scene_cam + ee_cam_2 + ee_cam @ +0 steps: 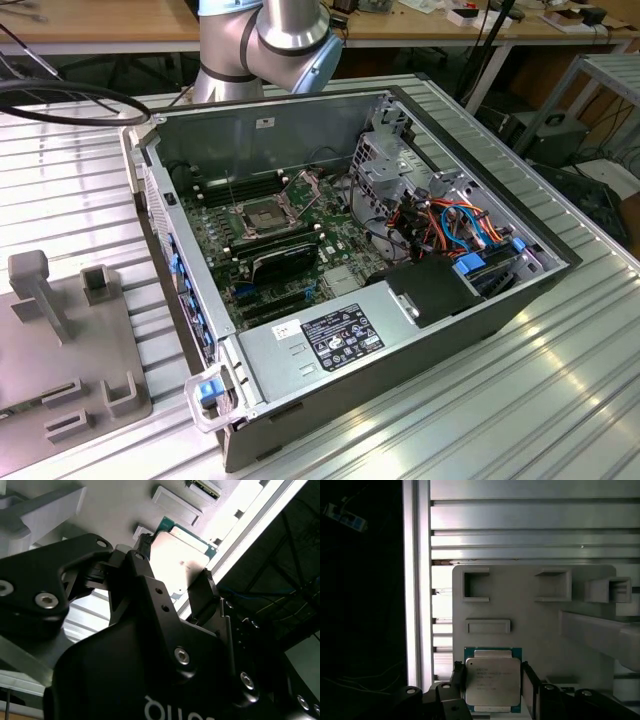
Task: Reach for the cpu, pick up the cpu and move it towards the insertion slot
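The cpu (492, 680) is a square silvery chip on a green board, seen over the grey fixture plate (545, 630) in both wrist views. My gripper (493, 682) has its two black fingers against opposite edges of the cpu (182, 555), shut on it. I cannot tell whether the chip rests on the plate or hangs just above it. The insertion slot (262, 215), a square socket with a dark centre and metal frame, lies on the motherboard inside the open computer case (480, 310) in the exterior view. My gripper (176, 559) is well away from it.
The grey fixture plate (60, 340) with raised holders lies at the exterior view's left of the case. A black finned card (285, 262), memory slots, a drive cage (385, 165) and a labelled power-supply box (340, 340) crowd the socket. The arm's base (265, 40) stands behind the case.
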Tool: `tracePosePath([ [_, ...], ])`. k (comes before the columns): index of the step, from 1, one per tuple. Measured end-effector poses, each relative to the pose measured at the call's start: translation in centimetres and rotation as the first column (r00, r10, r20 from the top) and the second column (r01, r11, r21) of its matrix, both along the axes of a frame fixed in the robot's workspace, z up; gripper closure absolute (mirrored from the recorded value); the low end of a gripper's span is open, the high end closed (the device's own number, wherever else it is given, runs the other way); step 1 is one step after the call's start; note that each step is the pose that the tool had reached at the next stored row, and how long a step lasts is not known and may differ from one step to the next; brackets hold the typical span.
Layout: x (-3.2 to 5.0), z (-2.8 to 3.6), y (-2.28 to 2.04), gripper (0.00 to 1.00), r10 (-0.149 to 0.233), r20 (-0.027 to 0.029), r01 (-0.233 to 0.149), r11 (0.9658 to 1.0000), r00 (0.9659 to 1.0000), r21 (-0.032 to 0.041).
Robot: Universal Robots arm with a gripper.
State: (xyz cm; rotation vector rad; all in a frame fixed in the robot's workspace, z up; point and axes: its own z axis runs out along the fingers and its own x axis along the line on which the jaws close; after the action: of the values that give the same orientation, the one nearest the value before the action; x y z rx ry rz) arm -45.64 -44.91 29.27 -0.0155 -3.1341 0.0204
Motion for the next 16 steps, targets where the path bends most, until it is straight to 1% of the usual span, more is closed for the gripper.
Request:
tracePosePath([
  [10, 0.00, 0.71, 0.00, 0.45, 0.000, -0.0004, 0.000, 1.0000, 1.0000, 0.0000],
  [16, 0.00, 1.29, 0.00, 0.45, 0.000, -0.0008, 0.000, 1.0000, 1.0000, 0.0000],
])
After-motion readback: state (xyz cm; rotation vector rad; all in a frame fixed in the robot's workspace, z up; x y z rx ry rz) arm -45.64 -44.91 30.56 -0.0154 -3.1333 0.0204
